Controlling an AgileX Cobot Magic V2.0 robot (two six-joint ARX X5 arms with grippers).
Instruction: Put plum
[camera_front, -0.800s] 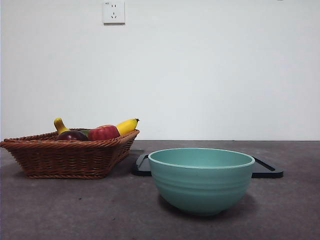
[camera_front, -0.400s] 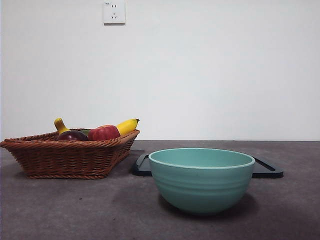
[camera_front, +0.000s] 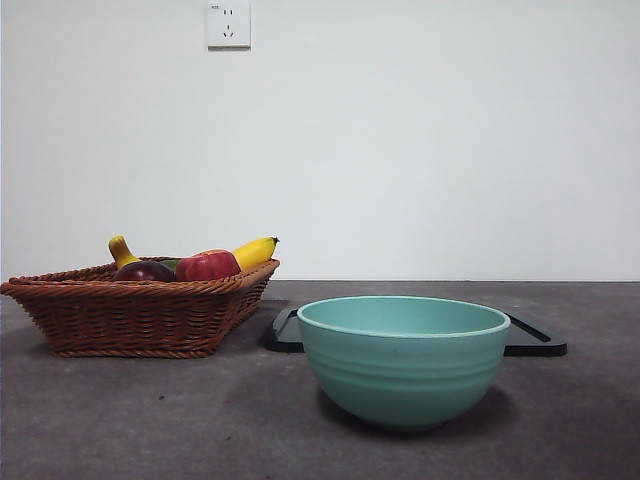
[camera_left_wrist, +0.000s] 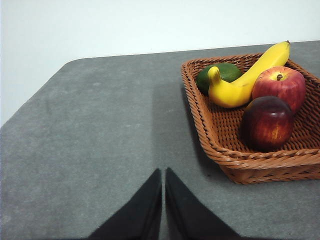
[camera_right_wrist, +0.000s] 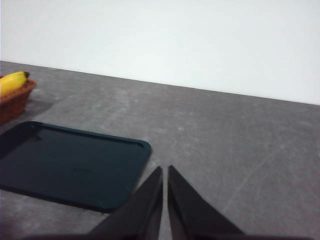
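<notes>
Sitting untouched in the basket (camera_left_wrist: 235, 160) at the right of the left wrist frame, the plum (camera_left_wrist: 267, 122) awaits pickup — nothing done yet. Left gripper (camera_left_wrist: 163, 175) and right gripper (camera_right_wrist: 165, 172) both closed, empty.

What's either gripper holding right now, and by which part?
Nothing. Left gripper and right gripper are both shut and empty above the table; the plum lies untouched in the basket.

My left gripper (camera_left_wrist: 163, 175) hung above the table, jaws closed; my right gripper (camera_right_wrist: 165, 172) likewise, holding nothing.
</notes>
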